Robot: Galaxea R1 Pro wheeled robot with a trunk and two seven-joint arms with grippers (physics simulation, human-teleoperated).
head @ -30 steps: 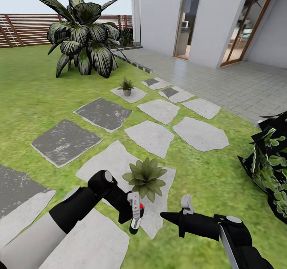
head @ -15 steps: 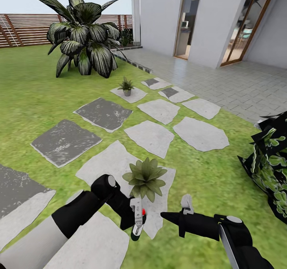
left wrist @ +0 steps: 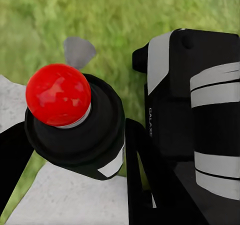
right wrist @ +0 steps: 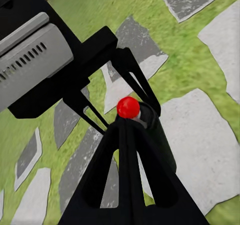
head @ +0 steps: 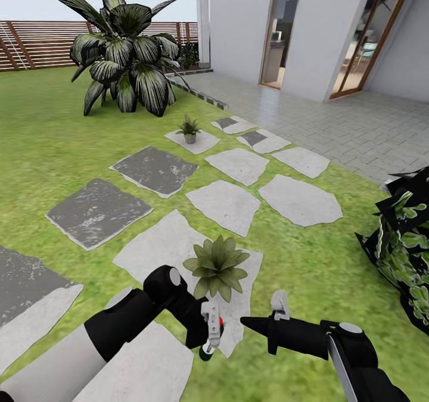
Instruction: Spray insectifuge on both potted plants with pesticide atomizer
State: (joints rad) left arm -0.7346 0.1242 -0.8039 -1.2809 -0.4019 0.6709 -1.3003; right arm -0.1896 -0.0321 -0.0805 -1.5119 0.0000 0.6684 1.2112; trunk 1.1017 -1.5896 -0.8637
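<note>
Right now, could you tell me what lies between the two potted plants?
In the head view, a pale stepping stone and grass lie between the near potted plant and the far potted plant.

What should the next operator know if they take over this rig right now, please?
Left gripper: shut on the pesticide atomizer, held low over the white stepping stone.
Right gripper: empty, fingers look together, pointing at the atomizer.
Near potted plant sits just ahead of the atomizer; far potted plant is on a stone further off.
Done: atomizer picked up.
Left: no spray visible; cover both plants.
</note>
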